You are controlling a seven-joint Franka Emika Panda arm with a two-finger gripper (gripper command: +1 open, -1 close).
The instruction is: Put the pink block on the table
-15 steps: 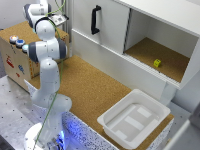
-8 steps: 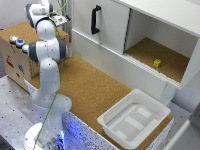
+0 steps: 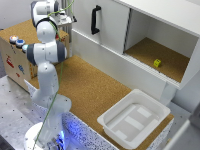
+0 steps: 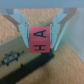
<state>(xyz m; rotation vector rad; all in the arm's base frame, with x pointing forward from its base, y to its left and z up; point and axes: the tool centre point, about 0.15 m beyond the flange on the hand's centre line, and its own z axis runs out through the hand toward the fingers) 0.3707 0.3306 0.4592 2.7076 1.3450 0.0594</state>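
Observation:
In the wrist view the pink block [image 4: 40, 40], marked with black letters, sits between my two fingers, and the gripper [image 4: 41, 46] is shut on it. Cork surface and a pale box edge with dark parts lie beneath it. In the exterior view the gripper [image 3: 66, 20] is at the far back left, over the cork-topped box [image 3: 15, 55], partly hidden by my arm; the block cannot be made out there. The table [image 3: 95, 90] stretches brown and cork-textured from the box toward the exterior view's right.
A white tray [image 3: 135, 117] rests on the table near its front right. A white cabinet [image 3: 115, 35] with a black handle [image 3: 94, 20] stands behind, holding a small yellow-green cube [image 3: 157, 63]. Coloured buttons [image 3: 17, 41] sit on the box.

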